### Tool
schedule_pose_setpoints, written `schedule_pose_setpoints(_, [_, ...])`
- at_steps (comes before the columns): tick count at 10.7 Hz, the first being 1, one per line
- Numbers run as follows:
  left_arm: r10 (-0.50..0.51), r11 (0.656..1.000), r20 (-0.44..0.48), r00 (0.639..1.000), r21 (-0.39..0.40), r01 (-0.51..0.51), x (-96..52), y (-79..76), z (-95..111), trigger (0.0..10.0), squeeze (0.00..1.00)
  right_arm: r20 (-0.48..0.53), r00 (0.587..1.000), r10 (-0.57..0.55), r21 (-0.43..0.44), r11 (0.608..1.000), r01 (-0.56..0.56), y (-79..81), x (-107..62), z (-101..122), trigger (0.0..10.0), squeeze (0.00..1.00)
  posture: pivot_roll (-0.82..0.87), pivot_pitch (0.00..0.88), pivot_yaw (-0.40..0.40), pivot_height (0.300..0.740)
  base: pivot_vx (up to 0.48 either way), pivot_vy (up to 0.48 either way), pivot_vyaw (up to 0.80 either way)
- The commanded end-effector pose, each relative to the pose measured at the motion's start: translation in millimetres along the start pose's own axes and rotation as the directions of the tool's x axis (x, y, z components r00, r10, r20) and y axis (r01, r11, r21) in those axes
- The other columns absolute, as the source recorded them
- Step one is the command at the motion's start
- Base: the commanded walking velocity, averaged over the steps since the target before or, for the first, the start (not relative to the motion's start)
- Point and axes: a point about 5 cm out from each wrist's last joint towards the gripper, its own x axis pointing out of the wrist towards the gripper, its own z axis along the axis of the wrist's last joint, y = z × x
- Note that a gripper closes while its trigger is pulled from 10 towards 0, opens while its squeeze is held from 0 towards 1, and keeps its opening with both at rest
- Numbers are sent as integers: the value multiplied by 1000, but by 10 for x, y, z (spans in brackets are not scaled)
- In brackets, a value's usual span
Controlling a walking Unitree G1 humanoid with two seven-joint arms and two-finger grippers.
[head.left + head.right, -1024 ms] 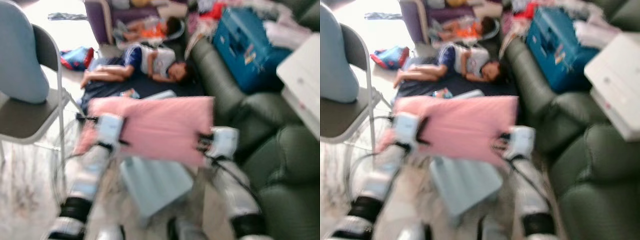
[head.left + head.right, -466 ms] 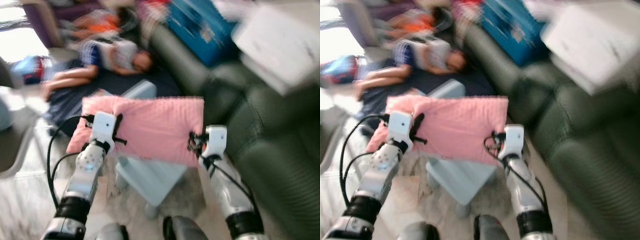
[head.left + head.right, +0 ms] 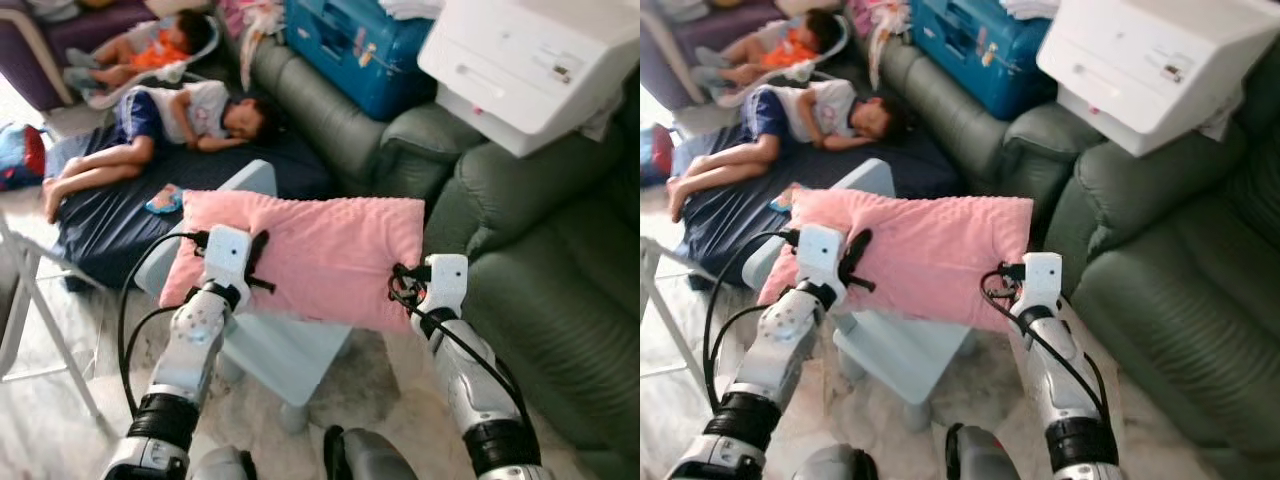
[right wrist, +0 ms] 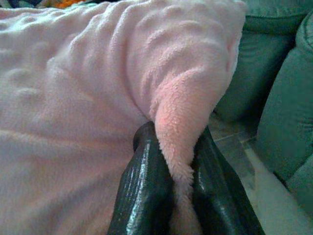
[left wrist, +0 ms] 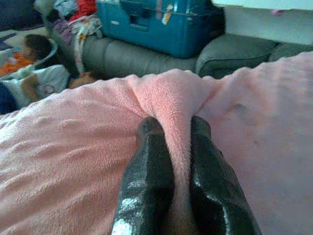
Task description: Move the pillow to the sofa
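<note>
The fluffy pink rectangular pillow [image 3: 318,258] hangs lengthwise left to right above a pale blue plastic chair [image 3: 290,350], the left gripper [image 5: 171,147] and right gripper [image 4: 174,152] each clamped shut on a fold of it, with the dark green leather sofa [image 3: 560,290] just to its right, nearer the right arm.

A pink, fleecy rectangular pillow [image 3: 320,255] is held up in the air, spread roughly flat and tilted slightly. A fold of its fabric is pinched on each side between black fingers. A dark green sofa [image 3: 560,260] is seen just beside the pillow's right end, its seat cushions bare below a white box and blue case.
</note>
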Motion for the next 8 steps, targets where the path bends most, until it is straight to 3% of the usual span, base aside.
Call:
schedule_pose_setpoints(1, [-31, 999, 33, 999, 6, 31, 20, -47, 81, 10000, 0, 5, 1000, -5, -4, 1000, 5, -15, -6, 7, 10000, 0, -91, 93, -42, 740, 0, 0, -800])
schedule_pose_setpoints(3, [-29, 999, 25, 999, -16, 30, 17, -56, 72, 10000, 0, 7, 1000, -6, -4, 1000, 6, -21, -4, 13, 10000, 0, -91, 94, -44, 740, 0, 0, 0])
schedule_pose_setpoints(8, [-38, 999, 18, 999, -7, 38, 2, -60, 64, 10000, 0, 7, 1000, -8, -16, 1000, 8, -38, -7, 23, 10000, 0, -96, 103, -44, 740, -309, 0, 0])
